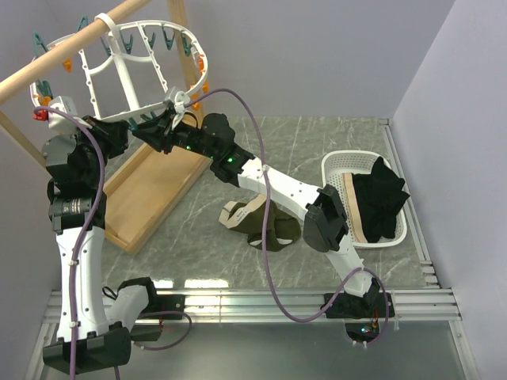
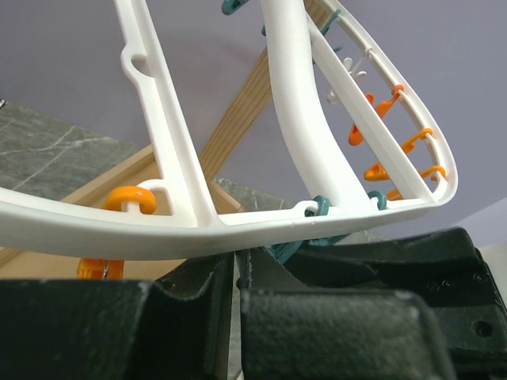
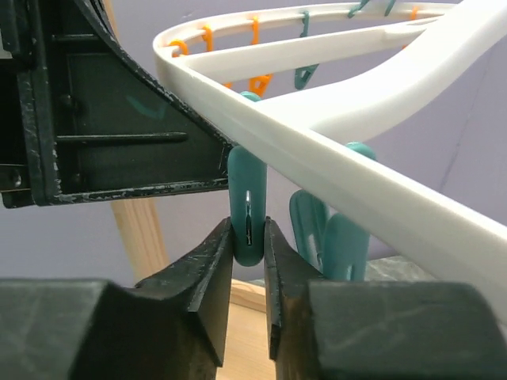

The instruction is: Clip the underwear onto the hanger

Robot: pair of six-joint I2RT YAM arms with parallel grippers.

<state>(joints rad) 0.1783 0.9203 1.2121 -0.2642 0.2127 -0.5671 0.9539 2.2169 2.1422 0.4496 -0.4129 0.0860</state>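
Worktop point(image 1: 317, 150) was grey and marble-patterned. The wooden stand point(image 1: 150, 198) had its tray below both sets of fingers. The hanger point(image 2: 289, 103) hung on the stand's pole, with its lower rim just above the left fingers point(image 2: 317, 324). These were closed with only a thin slit between them. They weren't pinching the rim.

The white basket point(image 1: 339, 168) sat well to the right of the right fingers point(image 3: 202, 273). It held a black garment point(image 1: 380, 198) lying over a tan cloth point(image 1: 354, 210).

The underwear point(image 1: 265, 226) lay crumpled on the worktop with its beige lining showing. It was between the fingers and the basket, touching neither, and nothing held it.

The right fingers were closing on the lower end of a teal clothespin point(image 3: 247, 214) hanging from the hanger rim. A second teal pin was just to their right.
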